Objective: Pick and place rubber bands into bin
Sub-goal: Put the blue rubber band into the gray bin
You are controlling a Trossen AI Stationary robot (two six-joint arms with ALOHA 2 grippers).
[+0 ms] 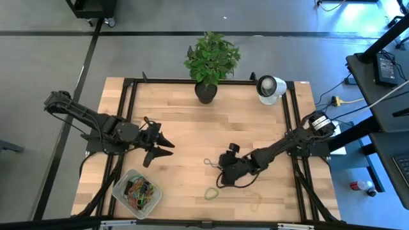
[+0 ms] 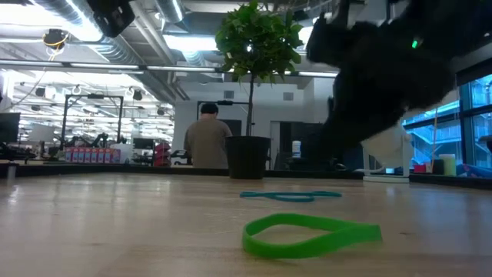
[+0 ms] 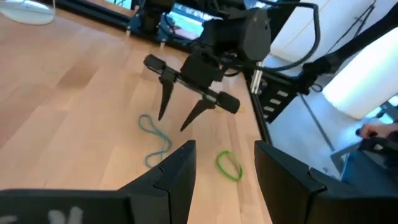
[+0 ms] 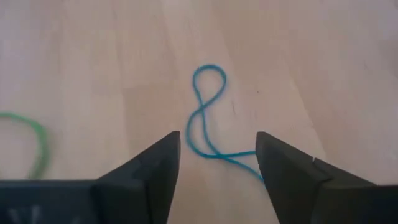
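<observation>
Dark right gripper [image 3: 182,116] low over the blue rubber band [image 4: 208,118], fingers spread; left gripper [image 1: 165,145] fingers spread too

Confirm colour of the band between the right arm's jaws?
Blue-teal rubber band, twisted into a figure-eight; clearest in the right wrist view.

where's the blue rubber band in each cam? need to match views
High: blue rubber band mid-table, just left of the right gripper.
Low: thin flat loop behind the green band.
Left wrist: twisted loop under the right gripper's fingertips.
Right wrist: figure-eight between its open fingers.
Shared landmark: the green band.
</observation>
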